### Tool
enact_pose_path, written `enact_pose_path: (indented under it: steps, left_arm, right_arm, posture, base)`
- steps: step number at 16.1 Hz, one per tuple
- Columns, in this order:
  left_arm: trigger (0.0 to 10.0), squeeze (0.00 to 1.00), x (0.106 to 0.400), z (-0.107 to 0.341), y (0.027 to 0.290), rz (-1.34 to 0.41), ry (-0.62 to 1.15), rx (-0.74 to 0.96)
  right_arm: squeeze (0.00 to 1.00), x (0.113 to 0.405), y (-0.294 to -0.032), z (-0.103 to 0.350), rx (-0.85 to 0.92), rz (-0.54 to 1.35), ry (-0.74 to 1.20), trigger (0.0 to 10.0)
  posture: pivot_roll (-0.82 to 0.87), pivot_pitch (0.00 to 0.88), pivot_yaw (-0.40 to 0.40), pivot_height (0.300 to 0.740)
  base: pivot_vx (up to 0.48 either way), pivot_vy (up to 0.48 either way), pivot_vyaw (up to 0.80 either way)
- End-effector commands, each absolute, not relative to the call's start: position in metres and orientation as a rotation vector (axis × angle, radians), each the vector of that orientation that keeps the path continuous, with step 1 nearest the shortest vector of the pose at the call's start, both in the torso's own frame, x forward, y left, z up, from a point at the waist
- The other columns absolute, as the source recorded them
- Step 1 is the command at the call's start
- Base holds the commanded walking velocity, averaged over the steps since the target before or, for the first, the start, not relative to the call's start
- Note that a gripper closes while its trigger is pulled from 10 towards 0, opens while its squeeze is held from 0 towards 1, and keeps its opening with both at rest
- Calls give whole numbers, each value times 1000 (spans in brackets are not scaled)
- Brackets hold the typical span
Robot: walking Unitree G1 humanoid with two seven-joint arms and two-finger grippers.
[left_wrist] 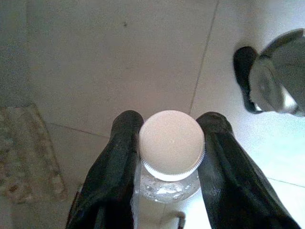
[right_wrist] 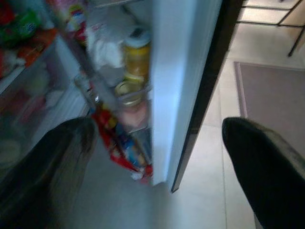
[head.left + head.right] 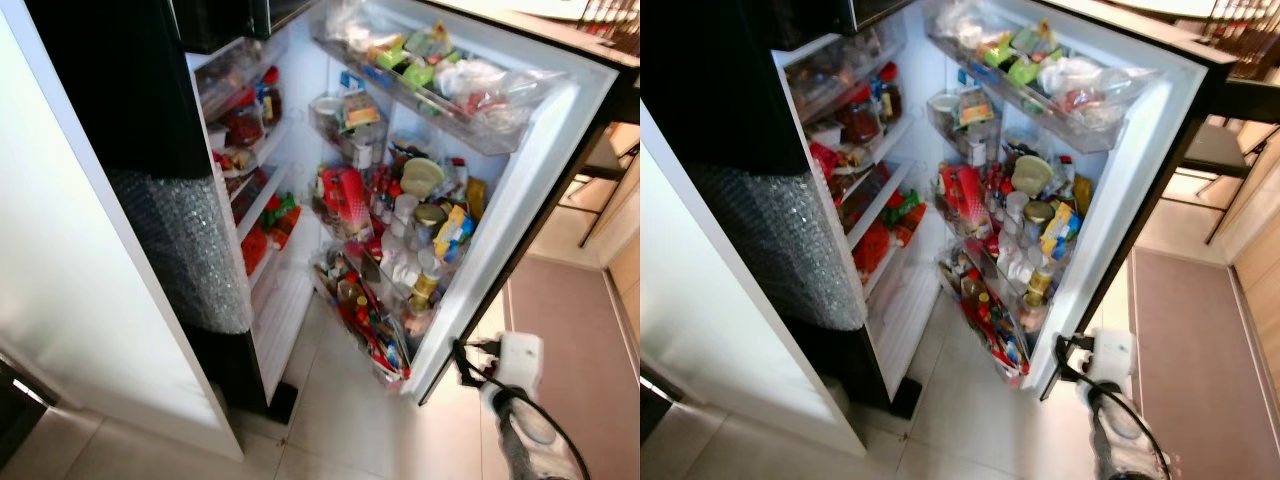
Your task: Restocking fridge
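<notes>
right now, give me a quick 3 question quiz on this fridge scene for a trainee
1. True or false: the fridge door stands open, its racks packed with food.
2. What does the left claw hold between its fingers?
A. a glass jar
B. a clear bottle with a white cap
C. a red packet
3. Fill in: the right claw has its fingers ____, with nothing between them, near the door's lower edge.

Key:
1. True: jars, bottles and packets crowd every door rack.
2. B: the bottle sits clamped between both black fingers, seen cap first over the tiled floor.
3. Open: the two fingers sit wide apart.
</notes>
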State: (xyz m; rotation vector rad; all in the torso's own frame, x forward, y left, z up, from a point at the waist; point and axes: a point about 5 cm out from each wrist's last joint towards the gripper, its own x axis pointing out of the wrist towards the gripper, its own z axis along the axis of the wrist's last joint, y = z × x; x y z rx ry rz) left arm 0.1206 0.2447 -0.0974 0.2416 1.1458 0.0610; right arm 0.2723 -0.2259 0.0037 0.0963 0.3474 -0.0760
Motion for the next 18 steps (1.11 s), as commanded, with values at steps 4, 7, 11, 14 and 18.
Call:
enact_pose_path:
  steps: [4, 7, 11, 14, 18]
  left_arm:
    - [10000, 0, 121, -98, 243, 60, 1153, 237]
    - [10000, 0, 122, -97, 243, 48, 1146, 239]
    - [10000, 0, 122, -97, 243, 49, 1147, 235]
    - [10000, 0, 122, -98, 244, 53, 1152, 228]
    - [10000, 0, 121, -98, 244, 56, 1158, 230]
  right_arm:
    - [0, 273, -233, 7, 88, -92, 340, 10000]
    - [0, 278, -232, 13, 86, -89, 307, 10000]
    - [0, 284, -228, 23, 79, -85, 254, 10000]
    - [0, 282, -225, 25, 53, -78, 233, 10000]
    - [0, 274, -231, 15, 75, -89, 286, 10000]
  posture:
    - [-45, 0, 24, 740]
    - [-46, 0, 27, 740]
    - [-43, 0, 26, 740]
    - [-43, 0, 29, 740]
    - [-43, 0, 30, 740]
  base:
    - [0, 199, 0]
    - [0, 0, 0]
    - [0, 0, 0]
    - [0, 0, 156]
    - [0, 0, 600]
